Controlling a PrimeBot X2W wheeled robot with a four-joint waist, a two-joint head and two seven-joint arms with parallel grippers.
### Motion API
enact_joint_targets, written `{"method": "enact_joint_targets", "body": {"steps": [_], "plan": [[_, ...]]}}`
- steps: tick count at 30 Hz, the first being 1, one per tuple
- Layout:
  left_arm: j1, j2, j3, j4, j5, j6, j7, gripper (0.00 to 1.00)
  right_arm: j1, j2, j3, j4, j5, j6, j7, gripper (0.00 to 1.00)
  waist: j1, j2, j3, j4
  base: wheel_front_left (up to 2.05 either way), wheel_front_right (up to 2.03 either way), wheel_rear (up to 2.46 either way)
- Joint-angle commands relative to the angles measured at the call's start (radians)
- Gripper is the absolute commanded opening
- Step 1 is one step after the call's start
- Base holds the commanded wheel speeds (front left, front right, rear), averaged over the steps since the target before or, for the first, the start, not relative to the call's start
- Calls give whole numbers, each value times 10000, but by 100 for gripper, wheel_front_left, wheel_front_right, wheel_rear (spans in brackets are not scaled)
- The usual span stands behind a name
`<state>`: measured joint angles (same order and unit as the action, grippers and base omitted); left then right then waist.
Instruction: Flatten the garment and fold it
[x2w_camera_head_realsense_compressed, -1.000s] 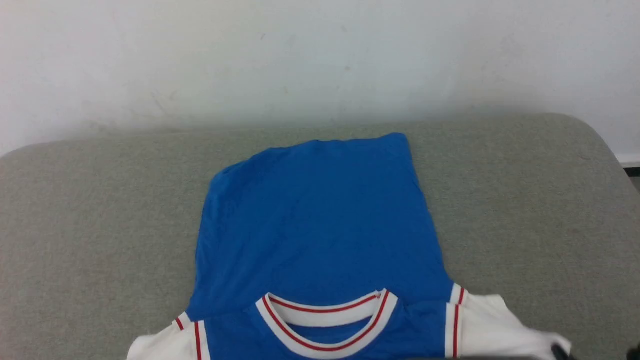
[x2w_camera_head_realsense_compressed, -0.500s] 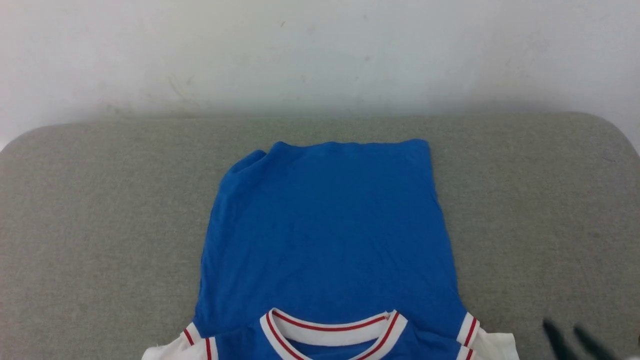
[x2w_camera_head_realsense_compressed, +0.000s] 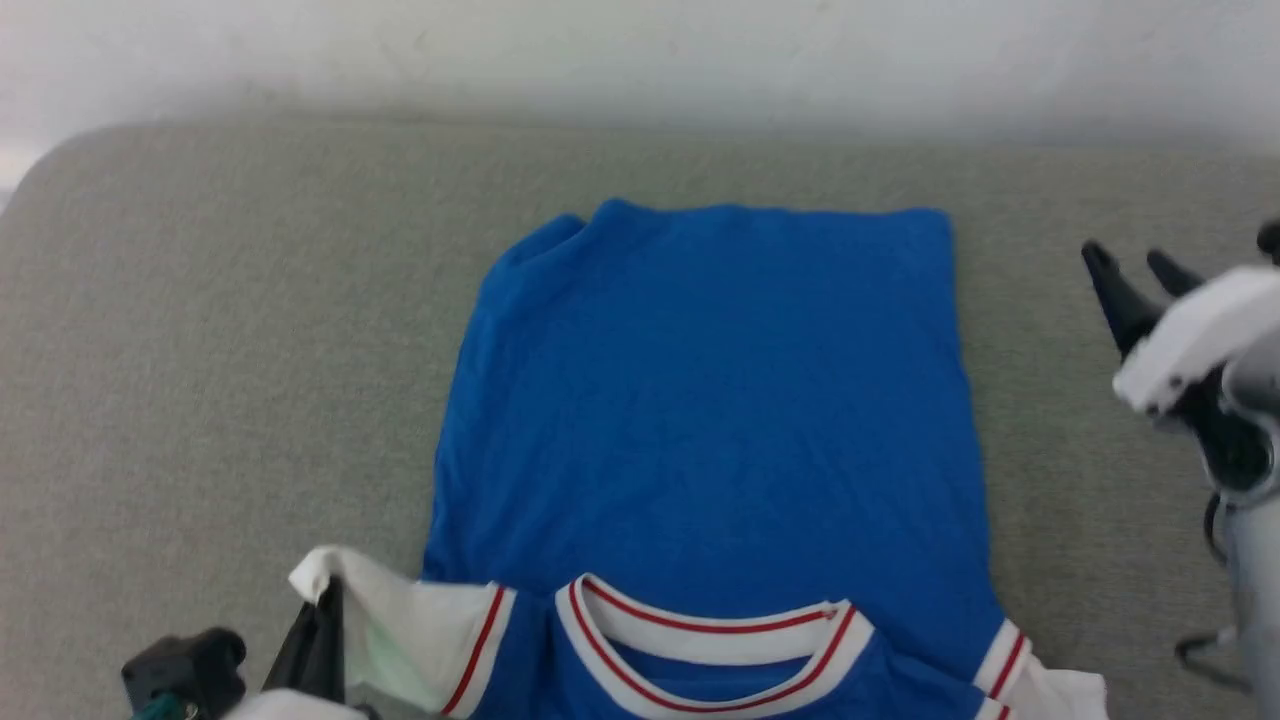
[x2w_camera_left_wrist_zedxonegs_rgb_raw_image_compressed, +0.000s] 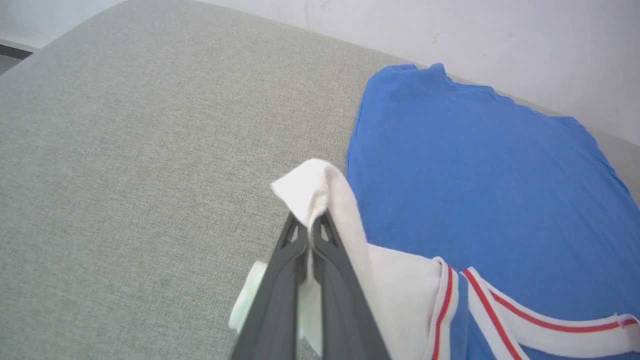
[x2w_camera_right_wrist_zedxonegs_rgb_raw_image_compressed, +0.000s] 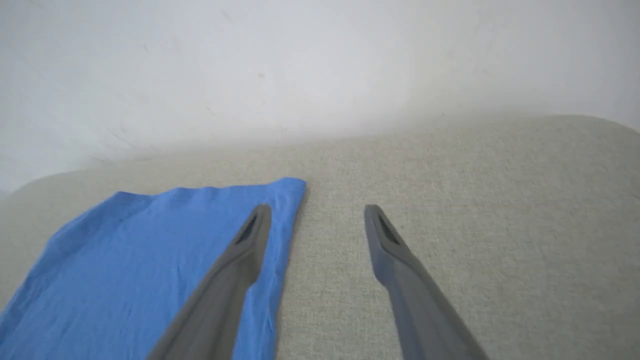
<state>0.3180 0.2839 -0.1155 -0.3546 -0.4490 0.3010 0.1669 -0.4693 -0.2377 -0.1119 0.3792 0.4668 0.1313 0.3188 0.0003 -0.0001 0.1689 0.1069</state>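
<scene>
Blue T-shirt (x2w_camera_head_realsense_compressed: 710, 400) lies flat in the middle of the grey cushion (x2w_camera_head_realsense_compressed: 200, 350). Its striped collar (x2w_camera_head_realsense_compressed: 700, 640) is at the near edge and its bottom hem is toward the far edge by the wall (x2w_camera_head_realsense_compressed: 640, 50). The left pincer (x2w_camera_head_realsense_compressed: 328, 595) is pinched tight on the white sleeve (x2w_camera_head_realsense_compressed: 400, 620) and holds its tip up off the cushion. The right pincer (x2w_camera_head_realsense_compressed: 1128, 258) is wide open with nothing in it, just beside the shirt's right edge.
</scene>
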Motion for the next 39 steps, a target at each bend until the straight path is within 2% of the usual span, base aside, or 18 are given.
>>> {"method": "enact_joint_targets", "body": {"steps": [1, 6, 10, 15, 19, 20, 22, 23, 26, 30, 35, 39], "plan": [[-289, -75, -63, -73, 95, -54, -122, 0, -580, -119, 145, 542, -17, -6, 102, 100, -3, 1, 947, 843, 0, 0, 0], [-958, -324, -396, -151, 191, -198, -453, 0, -2946, -476, 592, 2851, 139, -6, 959, 100, -3, 1, 1838, 1378, 0, 0, 0], [-1413, -540, -710, -118, 221, -362, -695, 0, -4391, -649, 978, 4199, 265, -6, 2105, 100, -3, 1, 2486, 1719, 0, 0, 0], [-1847, -732, -939, 48, 148, -571, -946, 0, -5518, -748, 1315, 5446, 236, -6, 3234, 100, -3, 1, 2975, 1958, 0, 0, 0], [-2045, -792, -1030, 275, 107, -689, -1089, 0, -5850, -783, 1376, 6614, 75, -6, 4264, 100, -3, 1, 3072, 2029, 0, 0, 0], [-2068, -795, -1030, 330, 95, -704, -1117, 0, -5888, -753, 1387, 6957, 36, -6, 4707, 64, -3, 1, 3060, 2032, 0, 0, 0], [-2093, -792, -1012, 422, 69, -724, -1170, 0, -5962, -715, 1402, 7447, -62, -6, 5304, 9, -3, 1, 3009, 2028, 0, 0, 0], [-2097, -785, -1003, 464, 58, -731, -1190, 0, -5972, -685, 1445, 7628, -123, -6, 5547, 0, -3, 1, 2975, 2020, 0, 0, 0], [-2109, -765, -978, 570, 12, -762, -1235, 0, -6011, -674, 1554, 7828, -289, -6, 5715, 0, -3, 1, 2842, 1969, 0, 0, 0], [-2105, -714, -929, 721, -51, -802, -1279, 0, -6099, -711, 1701, 7424, -396, -6, 4965, 0, -3, 1, 2498, 1812, 0, 0, 0], [-1955, -587, -856, 870, -103, -818, -1272, 0, -5931, -1137, 2525, 6047, -375, -6, 3609, 0, -3, 1, 1626, 1492, 0, 0, 0], [-1609, -123, -697, 917, 17, -787, -991, 0, -5206, -1792, 3475, 4566, 159, -6, 3242, 0, -3, 1, 789, 1042, 0, 0, 0]]}}
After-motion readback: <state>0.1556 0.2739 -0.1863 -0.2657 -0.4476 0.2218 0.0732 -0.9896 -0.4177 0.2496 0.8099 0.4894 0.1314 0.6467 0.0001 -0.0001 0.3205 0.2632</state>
